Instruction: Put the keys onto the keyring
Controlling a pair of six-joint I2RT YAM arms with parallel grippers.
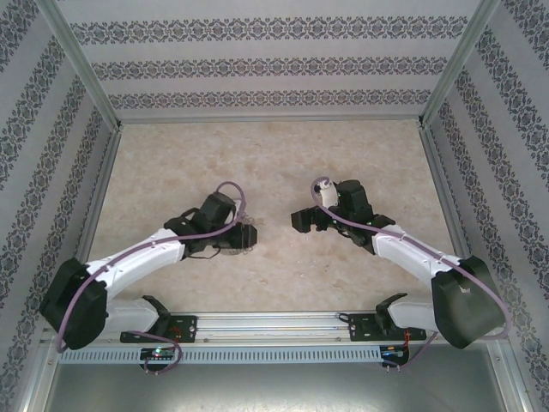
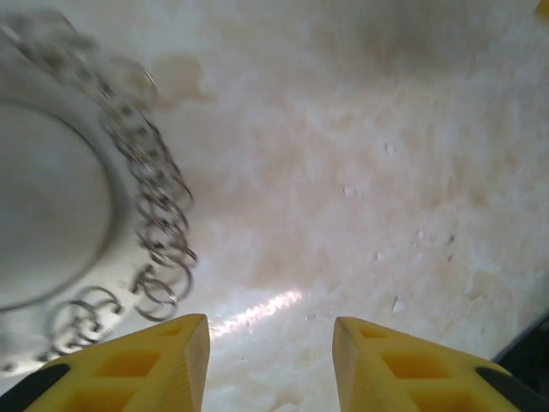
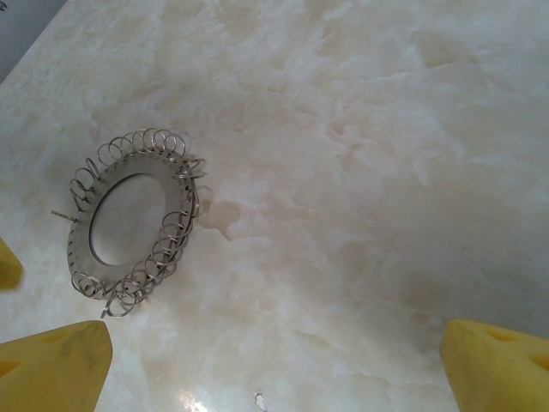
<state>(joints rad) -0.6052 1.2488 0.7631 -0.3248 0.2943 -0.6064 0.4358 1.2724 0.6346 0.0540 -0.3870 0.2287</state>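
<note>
The left gripper (image 2: 270,333) has its two yellow fingers part way apart. Only bare table (image 2: 369,172) shows in the gap, so it grips nothing. The keyring (image 2: 159,215) is right beside it, off to the left of the left finger, not between the fingers. The left arm is much nearer to it than the right arm.

From the right wrist, the keyring (image 3: 176,215) sits ahead and to the left. It is a flat grey metal ring with a big hole in the middle and lots of little wire loops all round its edge. It looks like an oval that leans from low left to high right. I cannot tell if it lies flat or is tipped up. Two tiny stubs stick out of its edge, too small to name.

The right gripper (image 3: 274,343) is wide open and empty.
</note>
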